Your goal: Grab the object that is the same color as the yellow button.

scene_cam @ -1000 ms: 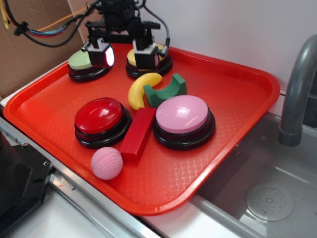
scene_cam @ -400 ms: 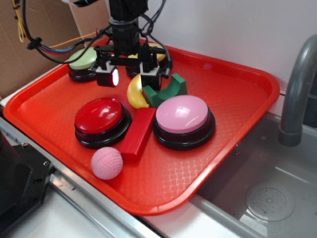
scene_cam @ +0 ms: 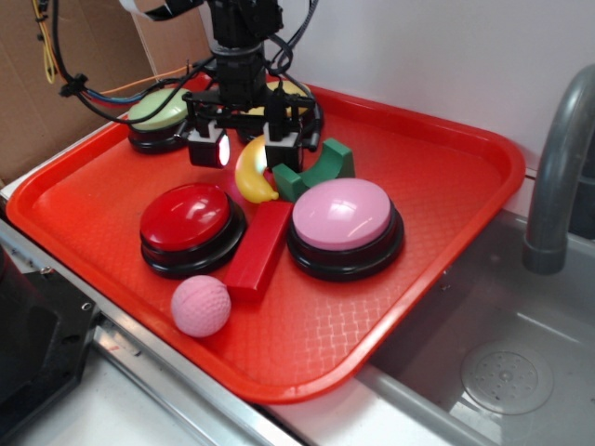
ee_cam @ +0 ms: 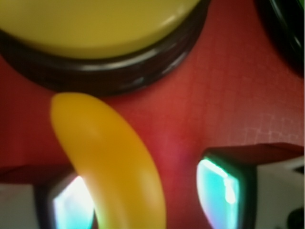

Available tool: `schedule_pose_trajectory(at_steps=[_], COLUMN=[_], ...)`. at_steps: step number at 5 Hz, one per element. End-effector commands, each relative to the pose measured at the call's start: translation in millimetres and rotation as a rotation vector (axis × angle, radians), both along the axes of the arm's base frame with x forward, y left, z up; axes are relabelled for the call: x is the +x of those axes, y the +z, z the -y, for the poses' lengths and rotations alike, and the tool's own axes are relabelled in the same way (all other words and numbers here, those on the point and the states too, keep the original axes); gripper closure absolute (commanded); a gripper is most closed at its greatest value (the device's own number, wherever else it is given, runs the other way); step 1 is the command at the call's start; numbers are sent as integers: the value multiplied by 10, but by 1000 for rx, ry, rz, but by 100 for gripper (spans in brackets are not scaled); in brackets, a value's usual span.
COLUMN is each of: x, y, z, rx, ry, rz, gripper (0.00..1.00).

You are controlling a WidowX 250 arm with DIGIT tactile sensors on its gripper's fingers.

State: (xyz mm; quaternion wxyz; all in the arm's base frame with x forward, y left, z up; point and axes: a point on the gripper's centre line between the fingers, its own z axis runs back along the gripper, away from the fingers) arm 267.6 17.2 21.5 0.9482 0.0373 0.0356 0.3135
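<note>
A: Banana sits on the red tray, touching the green arch block, just in front of the yellow button. Gripper is spread wide over it.

B: Off-centre though. In the wrist view it lies against one finger. I'd keep closing, then lift.

A: Agreed. Tray's textured, sink alongside, cardboard behind.
</note>
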Motion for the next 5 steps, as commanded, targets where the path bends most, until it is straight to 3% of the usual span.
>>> schedule_pose_trajectory(at_steps=[1,2,3,5], x=[-25,-40,10,-18], y=[184,209,484,1269], z=[-68,-74,-52,156], rx=[-7,-9,13,26], ry=[-58,-83,-278,-488], rz=[77,83,104,166], gripper=[100,100,100,100])
